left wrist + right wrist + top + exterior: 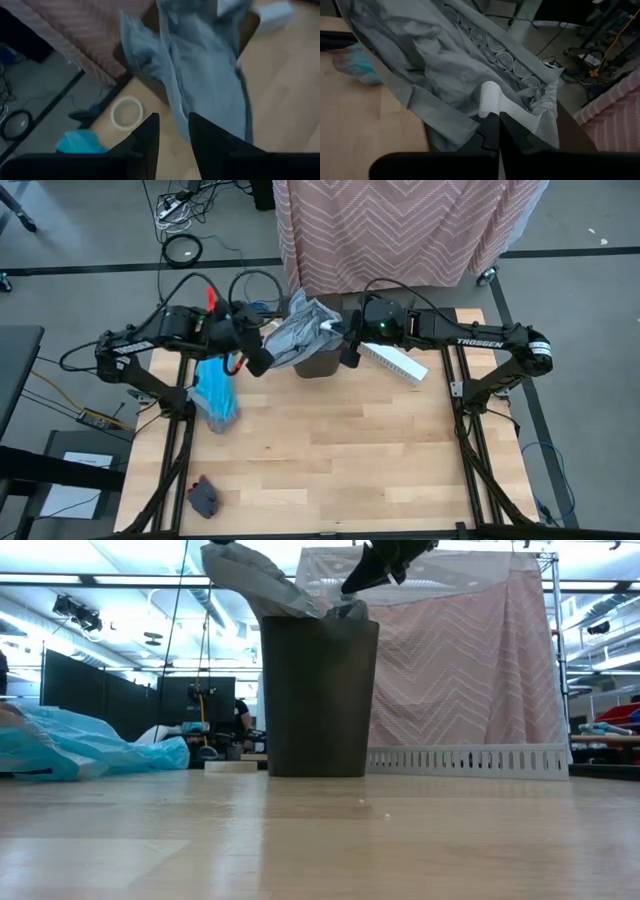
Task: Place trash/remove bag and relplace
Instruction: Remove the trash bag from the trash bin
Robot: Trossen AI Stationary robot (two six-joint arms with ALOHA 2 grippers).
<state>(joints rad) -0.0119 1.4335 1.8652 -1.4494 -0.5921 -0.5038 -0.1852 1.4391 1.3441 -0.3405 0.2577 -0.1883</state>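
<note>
A light grey crinkly bag sits in a dark bin at the table's far middle, and its upper part is pulled up and out over the rim. My left gripper is at the bag's left side and my right gripper at its right side. Only the right one is shut on the bag. A turquoise-blue bag lies flat on the table to the bin's left. No loose trash shows in any view. My left gripper is part open by the bag's left edge, above the bin's left rim. The plastic on that side hangs loose over the bin's rim. My right gripper pinches a white rolled strip of the bag's rim between its shut fingertips, slanting down from the right. The strip stands up above the bin's right rim, and the rest of the bag spreads beyond it.
A long white box lies just right of the bin. A white tape ring lies near the table's far left edge. A small dark object sits at the near left corner. A pink patterned curtain hangs behind the table.
</note>
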